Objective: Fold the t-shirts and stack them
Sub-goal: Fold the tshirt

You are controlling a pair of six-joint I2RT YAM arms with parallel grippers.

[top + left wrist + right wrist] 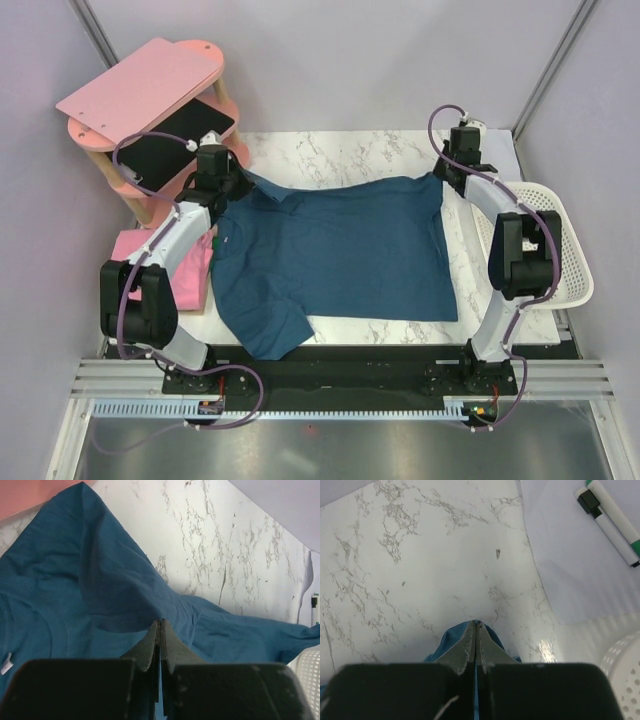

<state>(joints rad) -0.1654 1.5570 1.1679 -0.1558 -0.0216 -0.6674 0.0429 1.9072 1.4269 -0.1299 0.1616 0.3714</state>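
Note:
The teal-blue t-shirt (335,255) lies spread across the marble table, one sleeve hanging toward the near edge. My left gripper (236,192) is shut on its far-left shoulder; in the left wrist view (160,622) the jaws are closed with blue cloth (115,590) between and around them. My right gripper (447,172) is shut on the far-right corner of the shirt; in the right wrist view (477,624) a bit of blue cloth (447,637) pokes out round the closed jaws. The pink t-shirt (190,270) lies folded at the table's left edge, partly under my left arm.
A pink wooden shelf (150,100) holding a dark tablet stands at the far left. A white perforated basket (570,250) stands at the right edge. A white cloth (575,555) with marker pens (612,520) lies at the far right corner.

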